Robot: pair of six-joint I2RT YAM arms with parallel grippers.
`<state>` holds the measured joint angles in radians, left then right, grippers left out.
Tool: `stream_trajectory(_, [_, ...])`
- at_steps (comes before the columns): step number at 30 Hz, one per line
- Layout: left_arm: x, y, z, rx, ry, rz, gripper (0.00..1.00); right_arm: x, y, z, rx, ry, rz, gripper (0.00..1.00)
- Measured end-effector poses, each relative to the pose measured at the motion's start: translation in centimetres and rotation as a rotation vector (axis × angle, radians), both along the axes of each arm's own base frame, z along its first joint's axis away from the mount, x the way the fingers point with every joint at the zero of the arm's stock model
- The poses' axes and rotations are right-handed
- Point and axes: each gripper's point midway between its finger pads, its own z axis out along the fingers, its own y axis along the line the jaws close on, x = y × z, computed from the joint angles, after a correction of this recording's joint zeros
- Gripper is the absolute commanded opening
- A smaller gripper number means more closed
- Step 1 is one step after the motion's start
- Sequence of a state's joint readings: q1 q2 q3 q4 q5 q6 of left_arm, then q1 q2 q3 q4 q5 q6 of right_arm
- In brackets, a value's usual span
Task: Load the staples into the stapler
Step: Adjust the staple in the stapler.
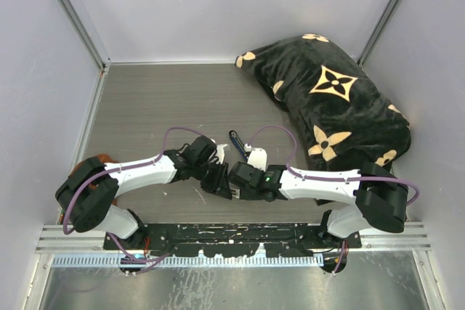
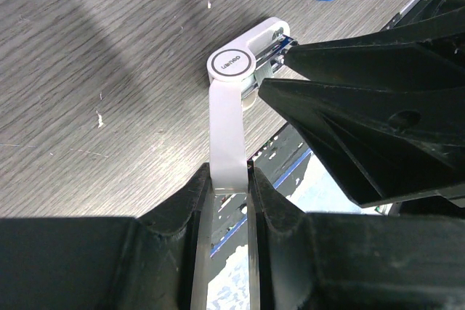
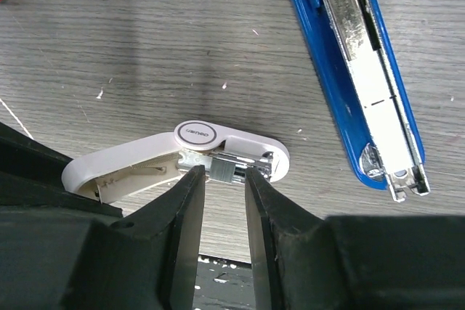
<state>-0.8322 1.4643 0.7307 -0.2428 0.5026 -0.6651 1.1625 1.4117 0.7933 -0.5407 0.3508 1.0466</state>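
Silvery-grey staples (image 3: 224, 170), a short block, sit at the metal rail of a white hinged stapler (image 3: 145, 157) that lies unfolded on the table (image 3: 145, 49). The right gripper (image 3: 224, 175) straddles the block, its jaws narrowly parted on either side. Whether the pads actually press the block cannot be told. The left gripper (image 2: 231, 179) has its jaws closed on the long arm of the white hinged stapler, apparently to steady it. Another stapler (image 3: 349, 70), blue, lies just beside on the table, opened, with its silver channel facing up. Step in hand, as I judge it: seating the block in the white stapler. The next move calls for a short pinch to settle the block in the rail, then a release. The block must then stay in the white stapler's rail.
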Motion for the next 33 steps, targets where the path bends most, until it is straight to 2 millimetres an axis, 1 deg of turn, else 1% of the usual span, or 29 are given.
stream_trajectory(9, [-0.07, -0.04, 0.00, 0.000, 0.000, -0.003, 0.09, -0.06, -0.21, -0.44, -0.019, 0.007, -0.003, 0.35])
stream_trajectory(19, [-0.10, -0.05, 0.00, 0.000, 0.000, -0.003, 0.10, 0.00, 0.26, -0.58, -0.006, 0.009, 0.000, 0.36])
stream_trajectory(33, [-0.11, -0.04, 0.00, 0.001, 0.001, -0.003, 0.10, -0.15, 0.73, -0.78, 0.028, 0.023, -0.023, 0.28])
